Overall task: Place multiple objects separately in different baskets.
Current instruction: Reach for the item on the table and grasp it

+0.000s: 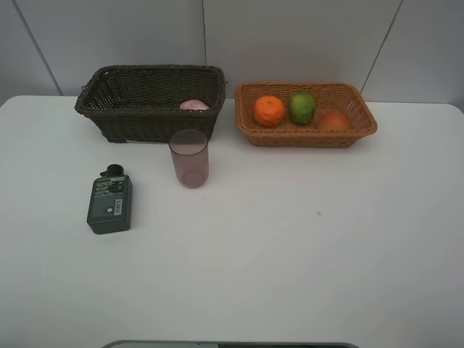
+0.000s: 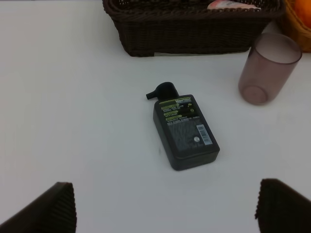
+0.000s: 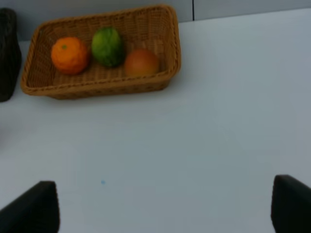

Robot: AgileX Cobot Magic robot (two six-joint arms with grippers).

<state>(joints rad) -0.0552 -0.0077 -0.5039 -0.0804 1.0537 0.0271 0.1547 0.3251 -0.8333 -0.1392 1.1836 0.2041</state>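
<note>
**Desk:** How far along is the sorting?

**Photographer:** Past halfway, by my reckoning. Four of six items are binned. The tan basket (image 1: 312, 138) holds all three fruits in a row: orange (image 1: 269, 111), lime (image 1: 302, 107) and peach (image 1: 334, 119).

**Desk:** And the dark basket (image 1: 138, 123)?

**Photographer:** It holds the pink bottle (image 1: 193, 105). Only a sliver of it shows above the front rim, near the right-hand end. I can't see anything else inside.

**Desk:** What's left out?

**Photographer:** Two things on the white surface (image 1: 304, 246). The cup (image 1: 189, 159) stands upright just in front of the dark basket; I can't tell if they touch. The flask (image 1: 109, 204) lies flat, label up, to the cup's left and apart from the basket.

**Desk:** And the arms?

**Photographer:** Neither shows from the high camera. The left jaws gape wide and empty, looking down at the flask. The right jaws are also spread and empty, over bare surface near the tan basket. I'd guess the flask goes next.
</note>
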